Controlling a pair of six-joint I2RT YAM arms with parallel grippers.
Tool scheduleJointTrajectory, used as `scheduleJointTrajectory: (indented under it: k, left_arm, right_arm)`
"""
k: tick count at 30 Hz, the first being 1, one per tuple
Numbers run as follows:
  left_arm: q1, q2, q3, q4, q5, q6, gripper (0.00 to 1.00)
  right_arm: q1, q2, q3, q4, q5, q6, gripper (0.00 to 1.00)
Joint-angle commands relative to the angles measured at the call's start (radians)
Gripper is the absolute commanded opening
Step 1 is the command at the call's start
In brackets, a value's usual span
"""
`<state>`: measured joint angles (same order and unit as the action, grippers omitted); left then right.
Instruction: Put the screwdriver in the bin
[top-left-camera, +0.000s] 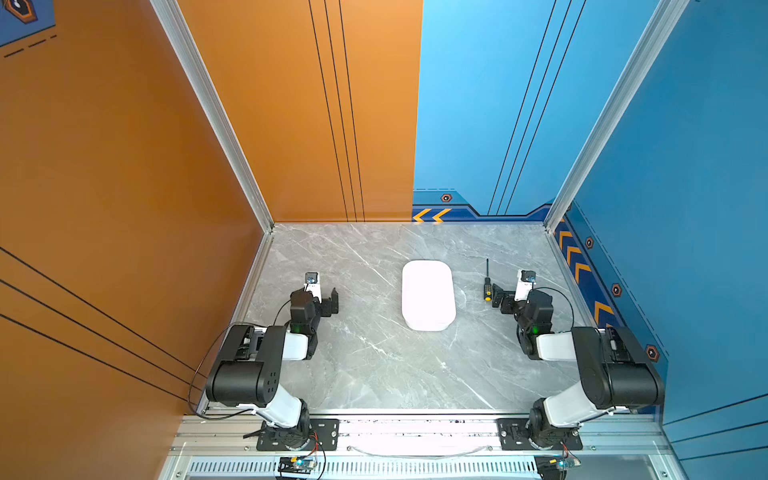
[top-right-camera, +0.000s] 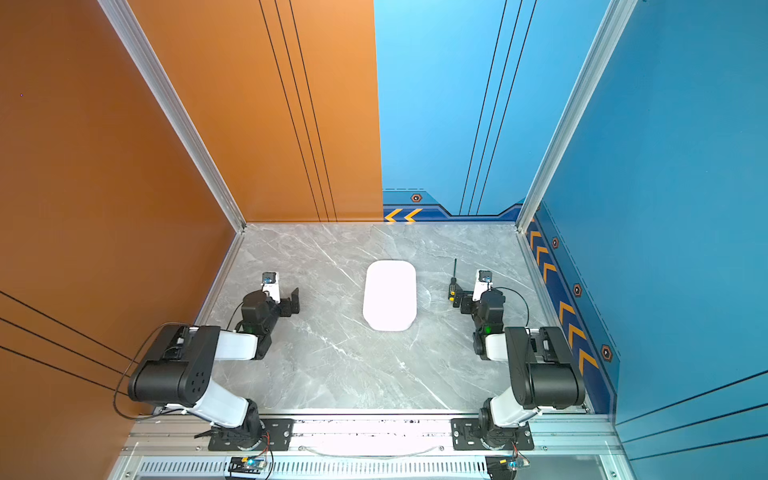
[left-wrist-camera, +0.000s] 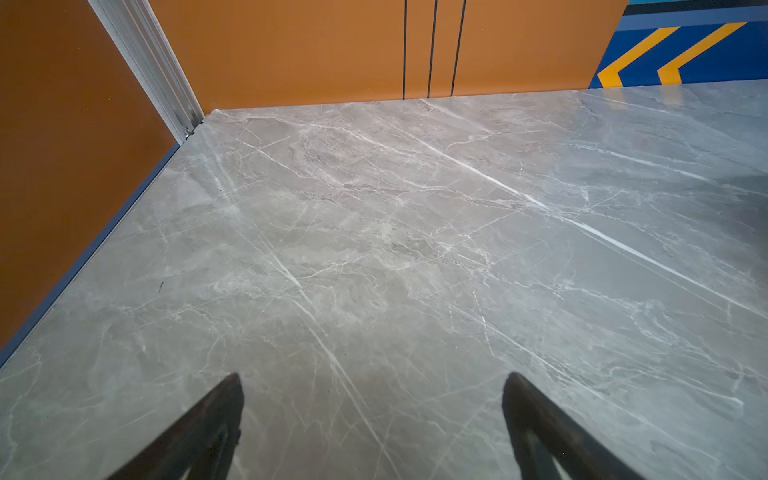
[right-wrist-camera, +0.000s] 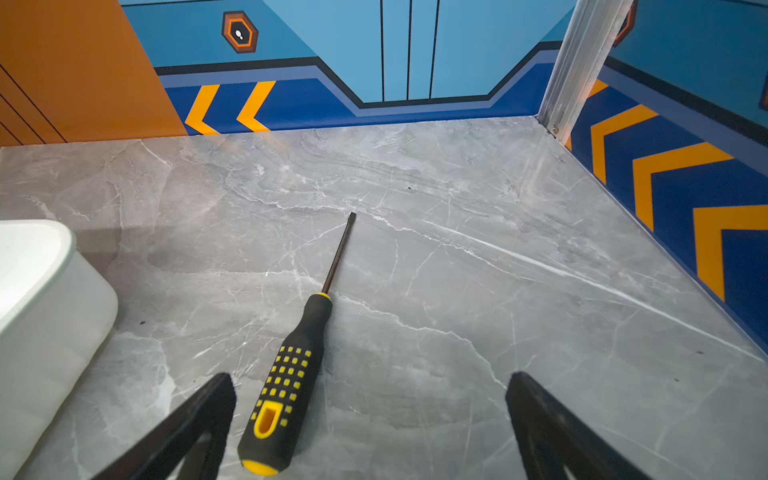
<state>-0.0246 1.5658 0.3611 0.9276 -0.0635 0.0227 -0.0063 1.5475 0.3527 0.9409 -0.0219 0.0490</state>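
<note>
The screwdriver lies flat on the counter, to the right of the bin and apart from it, with its shaft pointing at the back wall. The right hand hangs just to the right of the handle, its jaws spread wide and empty. The left hand is also open and empty, well away on the far side of the bin. The main risk is alignment: in the right wrist view the handle sits close to one finger rather than centred, so a straight descent could land that finger on it or knock it aside. The rounded handle may also roll when the jaws close. A pinch on the thin shaft would likely let the tool swing, and a low carry could catch the bin's rim and shove it.
</note>
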Motion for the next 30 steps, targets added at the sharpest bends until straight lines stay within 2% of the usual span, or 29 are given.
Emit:
scheduleJointTrajectory:
  k: [1,10,13,16,17,20,22,24,27,30]
  left_arm:
    - [0.008,0.0,0.018,-0.001,0.008,0.005,0.98]
    - [0.018,-0.001,0.018,-0.001,0.022,-0.003,0.98]
    - [0.016,0.0,0.017,-0.001,0.013,-0.005,0.98]
    - [-0.011,-0.002,0.015,0.003,-0.121,-0.021,0.98]
    - [-0.011,-0.002,0.014,0.004,-0.125,-0.02,0.98]
    - [-0.009,0.0,0.016,0.003,-0.11,-0.02,0.98]
    - [0.009,0.0,0.017,0.002,-0.008,-0.006,0.98]
    - [0.018,0.0,0.016,0.001,0.044,0.001,0.98]
    - [0.022,0.0,0.017,0.001,0.042,-0.001,0.98]
    - [0.02,-0.005,0.012,0.003,-0.023,-0.023,0.98]
  right_arm:
    - [0.006,0.0,0.015,-0.021,0.022,0.008,1.0]
    - [0.006,0.0,0.018,-0.023,0.022,0.007,1.0]
    - [0.013,0.0,0.023,-0.034,0.081,0.017,1.0]
    - [0.023,-0.001,0.022,-0.034,0.114,0.015,1.0]
    - [0.028,-0.001,0.022,-0.033,0.128,0.013,1.0]
    - [0.035,-0.001,0.021,-0.034,0.143,0.01,1.0]
    - [0.034,-0.001,0.022,-0.034,0.139,0.01,1.0]
    - [0.034,-0.001,0.022,-0.034,0.139,0.012,1.0]
    - [0.034,0.0,0.021,-0.034,0.139,0.012,1.0]
    - [0.034,0.0,0.022,-0.034,0.139,0.012,1.0]
